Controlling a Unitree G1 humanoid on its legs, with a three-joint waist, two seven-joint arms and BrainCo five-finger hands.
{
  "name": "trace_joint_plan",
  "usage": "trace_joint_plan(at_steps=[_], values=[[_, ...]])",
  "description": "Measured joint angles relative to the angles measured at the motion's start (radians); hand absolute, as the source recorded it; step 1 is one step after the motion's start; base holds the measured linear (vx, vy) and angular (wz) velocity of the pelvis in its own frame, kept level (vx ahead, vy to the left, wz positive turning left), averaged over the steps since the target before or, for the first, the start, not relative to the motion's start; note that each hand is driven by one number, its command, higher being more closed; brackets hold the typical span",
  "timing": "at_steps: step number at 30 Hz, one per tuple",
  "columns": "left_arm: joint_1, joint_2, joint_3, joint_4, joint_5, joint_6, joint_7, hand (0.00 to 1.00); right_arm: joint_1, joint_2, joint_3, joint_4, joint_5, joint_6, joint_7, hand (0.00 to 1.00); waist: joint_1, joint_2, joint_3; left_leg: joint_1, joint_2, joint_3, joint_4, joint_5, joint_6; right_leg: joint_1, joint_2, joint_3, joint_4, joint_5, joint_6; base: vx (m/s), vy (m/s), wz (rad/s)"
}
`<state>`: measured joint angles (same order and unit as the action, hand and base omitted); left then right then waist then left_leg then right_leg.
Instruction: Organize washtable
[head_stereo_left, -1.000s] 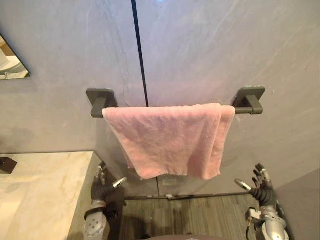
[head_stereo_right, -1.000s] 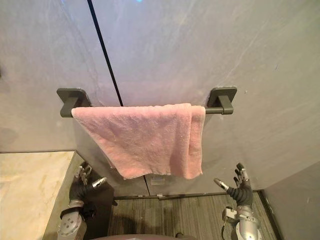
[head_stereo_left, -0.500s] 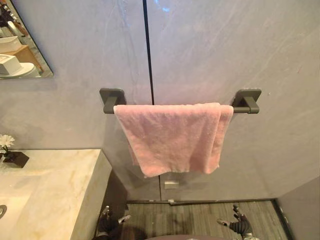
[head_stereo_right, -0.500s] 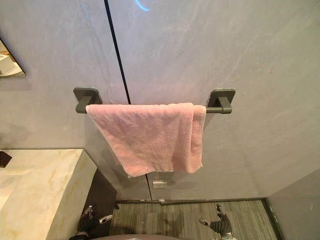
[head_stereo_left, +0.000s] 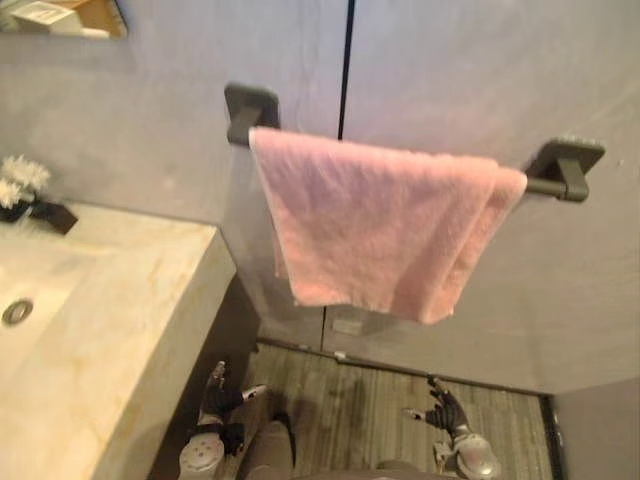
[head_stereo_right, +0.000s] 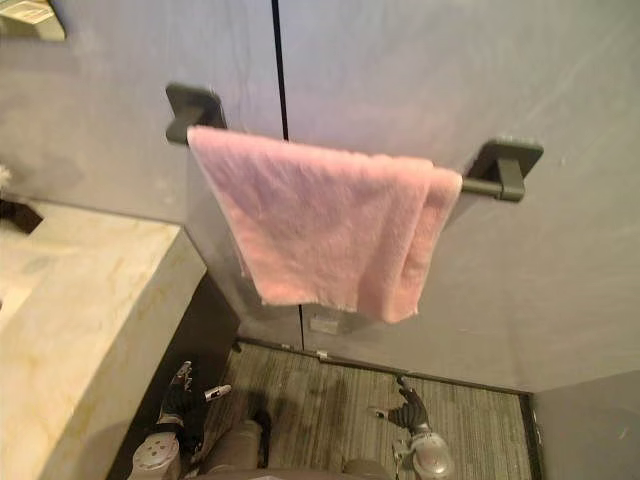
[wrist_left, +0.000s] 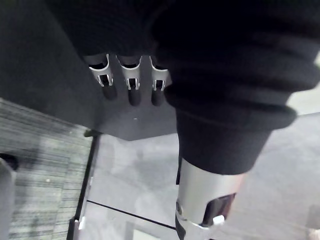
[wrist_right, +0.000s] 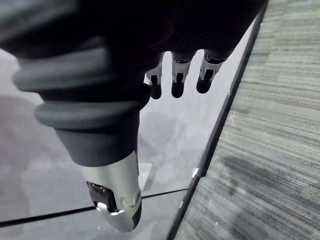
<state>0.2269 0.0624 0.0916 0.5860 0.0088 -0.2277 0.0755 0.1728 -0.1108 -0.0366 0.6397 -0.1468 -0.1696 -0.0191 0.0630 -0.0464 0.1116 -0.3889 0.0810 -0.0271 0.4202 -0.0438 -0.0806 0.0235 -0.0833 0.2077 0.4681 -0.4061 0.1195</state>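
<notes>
Grey stone-look wall panels fill the background, split by a dark vertical seam. A dark towel bar is fixed to the wall, with a pink towel draped over it. The towel is folded double, bunched thicker toward the bar's right bracket, and its lower edge hangs free above the floor. The bar and towel sit beyond the right end of the pale marble bench, higher than its top.

At the bench's back edge, against the wall, stands a small dark pot with white flowers. A round metal drain lies in the sunken basin toward the bench's left side. A strip of mirror shows on the wall above the bench.

Both arms hang low over the striped grey floor, well below the towel. The left robot hand is just beside the dark front face of the bench, at its right corner. Its fingers are straight, the thumb is spread, and it holds nothing. The right robot hand hangs over bare floor, well apart from the bench. Its fingers are likewise extended and empty.
</notes>
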Motion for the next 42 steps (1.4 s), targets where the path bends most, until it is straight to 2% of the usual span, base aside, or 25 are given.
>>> trace_joint_plan(at_steps=[2, 3, 4, 5, 6, 8, 10, 13, 15, 16, 17, 19, 22, 26, 27, 30, 33, 34, 36, 37, 38, 39, 40, 41, 42], values=[[0.016, -0.031, -0.015, -0.003, -0.004, -0.001, 0.006, 0.00, -0.022, -0.017, 0.007, -0.003, 0.011, -0.002, -0.003, 0.00, 0.004, 0.033, 0.016, -0.006, 0.026, -0.031, -0.094, 0.105, -0.021, 0.006, 0.040, -0.054, -0.053, -0.045, -0.060, -0.40, -0.295, 0.55], [0.017, -0.045, -0.032, -0.003, -0.007, 0.000, 0.011, 0.00, -0.022, -0.031, 0.006, -0.003, 0.014, -0.004, -0.005, 0.00, -0.007, 0.063, 0.034, 0.002, 0.046, -0.056, -0.160, 0.185, -0.031, 0.003, 0.078, -0.091, -0.056, -0.033, -0.092, -0.59, -0.348, 1.16], [0.019, -0.049, -0.050, 0.003, -0.009, -0.002, 0.013, 0.00, -0.019, -0.040, 0.005, 0.012, 0.019, -0.003, -0.005, 0.00, -0.024, 0.068, 0.051, 0.032, 0.056, -0.048, -0.257, 0.258, -0.044, 0.006, 0.092, -0.155, -0.068, -0.009, -0.125, -0.49, -0.252, 1.22], [0.024, -0.048, -0.055, 0.011, -0.008, 0.001, 0.011, 0.00, -0.013, -0.036, 0.002, 0.019, 0.019, -0.001, -0.006, 0.00, -0.030, 0.070, 0.056, 0.039, 0.058, -0.037, -0.248, 0.252, -0.043, 0.010, 0.096, -0.190, -0.068, 0.000, -0.140, -0.43, -0.210, 1.26], [0.035, -0.044, -0.056, 0.010, -0.008, 0.006, 0.012, 0.00, 0.003, -0.033, -0.006, 0.025, 0.019, 0.002, -0.011, 0.00, -0.041, 0.056, 0.054, 0.042, 0.043, 0.003, -0.174, 0.191, -0.027, -0.004, 0.087, -0.239, -0.062, 0.011, -0.159, -0.35, -0.181, 1.09], [0.031, -0.022, -0.054, 0.010, -0.009, 0.006, 0.013, 0.00, 0.004, -0.037, -0.003, 0.022, 0.021, 0.002, -0.022, 0.00, -0.046, 0.020, 0.062, 0.046, 0.025, 0.084, -0.007, 0.085, 0.014, -0.055, 0.044, -0.271, -0.060, 0.057, -0.161, -0.35, -0.143, 0.73], [0.031, -0.020, -0.052, 0.011, -0.009, 0.006, 0.012, 0.00, 0.009, -0.048, -0.004, 0.025, 0.021, 0.002, -0.022, 0.00, -0.048, 0.031, 0.055, 0.086, 0.055, 0.124, 0.063, 0.002, 0.009, -0.085, 0.034, -0.304, -0.080, 0.100, -0.163, -0.24, -0.024, 0.39], [0.026, -0.017, -0.052, 0.026, -0.009, 0.005, 0.012, 0.00, 0.014, -0.052, -0.008, 0.067, 0.021, 0.002, -0.020, 0.00, -0.054, 0.050, 0.044, 0.216, 0.131, 0.210, 0.086, -0.090, 0.014, -0.081, 0.024, -0.355, -0.123, 0.145, -0.153, -0.22, 0.078, 0.55], [0.006, -0.018, -0.056, 0.056, -0.008, 0.005, 0.011, 0.00, 0.033, -0.043, -0.045, 0.086, 0.021, 0.002, -0.020, 0.00, -0.090, 0.065, 0.033, 0.338, 0.175, 0.275, -0.012, -0.084, 0.008, -0.082, -0.019, -0.439, -0.129, 0.164, -0.122, -0.24, 0.212, 1.19], [0.006, -0.018, -0.060, 0.058, -0.008, 0.005, 0.011, 0.00, 0.033, -0.043, -0.055, 0.088, 0.021, 0.002, -0.020, 0.00, -0.105, 0.076, 0.026, 0.363, 0.176, 0.279, -0.061, -0.074, -0.010, -0.083, -0.023, -0.457, -0.141, 0.172, -0.108, -0.24, 0.289, 1.22], [0.006, -0.018, -0.062, 0.058, -0.008, 0.005, 0.011, 0.00, 0.035, -0.040, -0.085, 0.093, 0.024, 0.002, -0.021, 0.00, -0.119, 0.101, 0.011, 0.385, 0.153, 0.281, -0.189, -0.061, -0.046, -0.075, -0.024, -0.487, -0.203, 0.214, -0.083, -0.14, 0.241, 0.80], [0.006, 0.003, -0.062, 0.058, -0.004, 0.005, 0.011, 0.00, 0.036, -0.029, -0.087, 0.096, 0.032, 0.001, -0.020, 0.00, -0.112, 0.104, 0.008, 0.401, 0.137, 0.271, -0.286, -0.051, -0.062, -0.043, -0.017, -0.519, -0.300, 0.283, -0.066, -0.14, 0.272, 0.54], [0.025, 0.044, -0.062, 0.102, 0.002, 0.007, 0.012, 0.00, 0.044, 0.010, -0.085, 0.124, 0.032, 0.001, -0.019, 0.00, -0.102, 0.069, -0.006, 0.410, 0.090, 0.251, -0.299, -0.031, -0.038, 0.028, -0.034, -0.539, -0.414, 0.366, -0.042, -0.15, 0.175, 0.29], [0.045, 0.059, -0.060, 0.135, 0.006, 0.009, 0.012, 0.00, 0.050, 0.013, -0.084, 0.124, 0.031, 0.000, -0.017, 0.00, -0.098, 0.063, -0.012, 0.418, 0.052, 0.234, -0.338, -0.009, -0.011, 0.054, -0.061, -0.561, -0.448, 0.391, -0.027, -0.19, 0.095, 0.20], [0.044, 0.059, -0.058, 0.162, 0.009, -0.017, 0.012, 0.00, 0.050, 0.015, -0.081, 0.124, 0.031, 0.000, -0.017, 0.00, -0.101, 0.063, -0.011, 0.416, 0.037, 0.214, -0.357, 0.002, -0.009, 0.058, -0.065, -0.572, -0.457, 0.394, -0.023, -0.15, 0.040, 0.41], [0.040, 0.059, -0.026, 0.203, 0.000, 0.012, 0.013, 0.00, 0.064, 0.016, -0.076, 0.137, 0.031, 0.001, -0.006, 0.00, -0.101, 0.064, -0.009, 0.383, 0.013, 0.160, -0.384, 0.007, -0.011, 0.048, -0.077, -0.621, -0.458, 0.394, -0.022, -0.11, 0.032, 0.54], [0.030, 0.059, -0.006, 0.202, -0.016, 0.013, 0.015, 0.00, 0.059, 0.012, -0.067, 0.141, 0.032, 0.001, -0.005, 0.00, -0.097, 0.057, -0.010, 0.306, -0.005, 0.088, -0.385, 0.011, -0.006, 0.021, -0.089, -0.705, -0.443, 0.387, -0.018, -0.06, -0.002, 1.04], [0.027, 0.053, -0.006, 0.198, -0.038, 0.013, 0.015, 0.00, 0.060, 0.005, -0.066, 0.146, 0.033, 0.001, -0.005, 0.00, -0.097, 0.073, -0.001, 0.279, -0.010, 0.083, -0.394, 0.015, 0.027, 0.022, -0.100, -0.763, -0.427, 0.372, -0.012, 0.01, 0.006, 1.38], [0.029, 0.040, 0.013, 0.192, -0.063, 0.013, 0.020, 0.00, 0.060, 0.009, -0.073, 0.162, 0.040, 0.003, -0.013, 0.00, -0.099, 0.046, 0.009, 0.273, -0.007, 0.240, -0.415, -0.017, 0.136, 0.061, -0.150, -0.898, -0.419, 0.366, -0.003, 0.07, 0.068, 1.81], [0.029, 0.035, 0.016, 0.189, -0.080, 0.013, 0.020, 0.00, 0.060, 0.009, -0.074, 0.162, 0.040, 0.003, -0.020, 0.00, -0.103, 0.048, 0.011, 0.273, 0.006, 0.306, -0.412, -0.019, 0.141, 0.073, -0.168, -0.933, -0.412, 0.367, -0.004, 0.12, 0.155, 2.04], [0.029, 0.027, 0.020, 0.183, -0.097, 0.013, 0.021, 0.00, 0.059, 0.002, -0.081, 0.162, 0.041, 0.003, -0.026, 0.00, -0.105, 0.057, 0.017, 0.265, 0.041, 0.448, -0.389, -0.005, 0.142, 0.102, -0.189, -1.014, -0.385, 0.362, 0.012, 0.15, 0.168, 2.06], [0.037, 0.024, 0.026, 0.171, -0.117, 0.013, 0.021, 0.00, 0.051, -0.009, -0.084, 0.162, 0.042, 0.003, -0.029, 0.00, -0.104, 0.067, 0.022, 0.260, 0.067, 0.557, -0.354, 0.049, 0.154, 0.133, -0.204, -1.085, -0.350, 0.349, 0.028, 0.17, 0.157, 1.92], [0.044, 0.021, 0.030, 0.165, -0.120, 0.012, 0.022, 0.00, 0.044, -0.015, -0.084, 0.162, 0.045, 0.003, -0.031, 0.00, -0.103, 0.072, 0.023, 0.262, 0.074, 0.578, -0.341, 0.085, 0.150, 0.147, -0.210, -1.103, -0.341, 0.347, 0.029, 0.22, 0.185, 1.71], [0.061, 0.025, 0.042, 0.161, -0.125, 0.012, 0.024, 0.00, 0.017, -0.015, -0.084, 0.164, 0.059, 0.003, -0.035, 0.00, -0.101, 0.059, 0.030, 0.262, 0.053, 0.568, -0.334, 0.126, 0.097, 0.172, -0.229, -1.128, -0.327, 0.341, 0.039, 0.18, 0.167, 1.07], [0.066, 0.027, 0.050, 0.160, -0.125, 0.011, 0.024, 0.00, 0.005, -0.009, -0.084, 0.162, 0.061, 0.002, -0.037, 0.00, -0.097, 0.048, 0.037, 0.263, 0.039, 0.558, -0.334, 0.124, 0.100, 0.183, -0.238, -1.133, -0.326, 0.342, 0.037, 0.20, 0.188, 1.12]])
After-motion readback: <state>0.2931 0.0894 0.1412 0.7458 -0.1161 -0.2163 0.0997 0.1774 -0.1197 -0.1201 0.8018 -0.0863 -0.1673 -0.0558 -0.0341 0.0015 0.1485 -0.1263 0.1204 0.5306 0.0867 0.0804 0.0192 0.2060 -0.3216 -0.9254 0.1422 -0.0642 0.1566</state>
